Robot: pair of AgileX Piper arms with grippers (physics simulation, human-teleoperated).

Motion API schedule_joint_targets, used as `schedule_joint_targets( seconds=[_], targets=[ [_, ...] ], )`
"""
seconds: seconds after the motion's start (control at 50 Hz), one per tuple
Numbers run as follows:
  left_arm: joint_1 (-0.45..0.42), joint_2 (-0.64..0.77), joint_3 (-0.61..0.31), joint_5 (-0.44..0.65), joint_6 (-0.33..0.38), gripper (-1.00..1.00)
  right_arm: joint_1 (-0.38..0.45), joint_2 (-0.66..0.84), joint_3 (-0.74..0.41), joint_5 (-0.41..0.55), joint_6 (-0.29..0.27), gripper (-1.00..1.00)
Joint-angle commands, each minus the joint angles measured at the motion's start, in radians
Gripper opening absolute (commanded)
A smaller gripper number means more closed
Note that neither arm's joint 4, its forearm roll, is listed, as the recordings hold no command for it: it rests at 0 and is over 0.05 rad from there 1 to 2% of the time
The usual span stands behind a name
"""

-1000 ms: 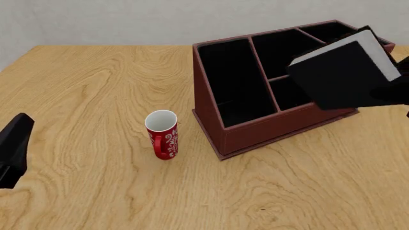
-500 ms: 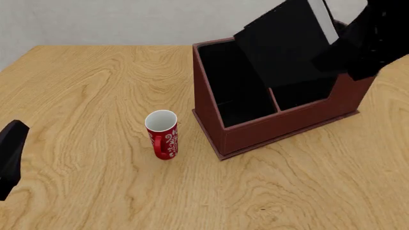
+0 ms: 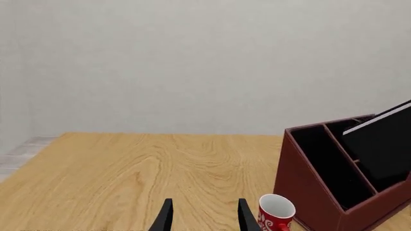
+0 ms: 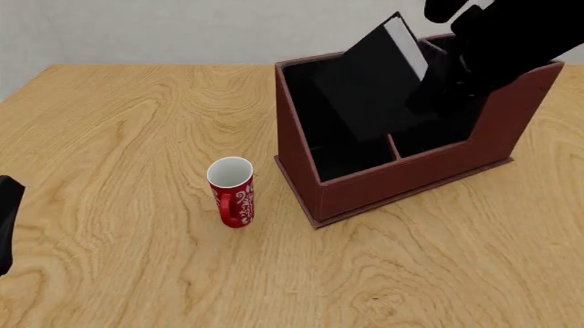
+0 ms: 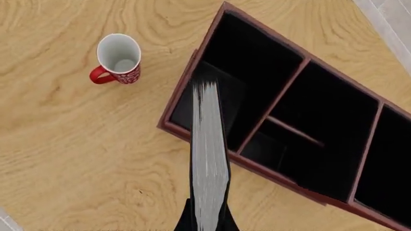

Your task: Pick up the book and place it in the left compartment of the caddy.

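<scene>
The black book with its white page edge hangs tilted over the red-brown caddy. Its lower part is over the left compartment, close to the divider. My right gripper is shut on the book's upper right side. In the right wrist view the page edge runs from my gripper toward the left compartment. My left gripper is open and empty, low at the table's left; only a sliver of it shows in the front view. The book also shows in the left wrist view.
A red mug stands upright on the wooden table just left of the caddy's front corner, also in the right wrist view and the left wrist view. The caddy's two middle sections are beside the book.
My right gripper has carried the book left and down, from above the caddy's right half to over the left compartment. My left arm has drawn back toward the frame's left edge.
</scene>
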Motion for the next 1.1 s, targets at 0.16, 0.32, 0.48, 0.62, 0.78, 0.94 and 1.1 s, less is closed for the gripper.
schedule_joint_targets(
  seconds=[0.16, 0.32, 0.48, 0.62, 0.78, 0.94, 1.1],
  targets=[
    [0.012, -0.019, 0.005, 0.014, -0.009, 1.00, -0.049, 0.052, -0.002, 0.000, -0.021, -1.00],
    [0.017, -0.015, 0.014, 0.003, -0.010, 1.00, -0.053, 0.069, -0.010, 0.000, -0.022, -1.00],
    [0.023, -0.015, 0.018, 0.001, -0.011, 1.00, -0.041, 0.091, -0.015, 0.000, -0.015, -1.00],
    [0.026, -0.014, 0.023, -0.002, -0.010, 1.00, -0.051, 0.106, -0.024, 0.000, -0.021, -1.00],
    [0.031, -0.010, 0.026, -0.011, -0.009, 1.00, -0.046, 0.126, -0.028, 0.000, -0.010, -1.00],
    [0.036, -0.011, 0.034, -0.015, -0.009, 1.00, -0.048, 0.142, -0.037, 0.000, -0.008, -1.00],
    [0.041, -0.009, 0.038, -0.017, -0.008, 1.00, -0.040, 0.164, -0.053, 0.000, -0.006, -1.00]
  ],
)
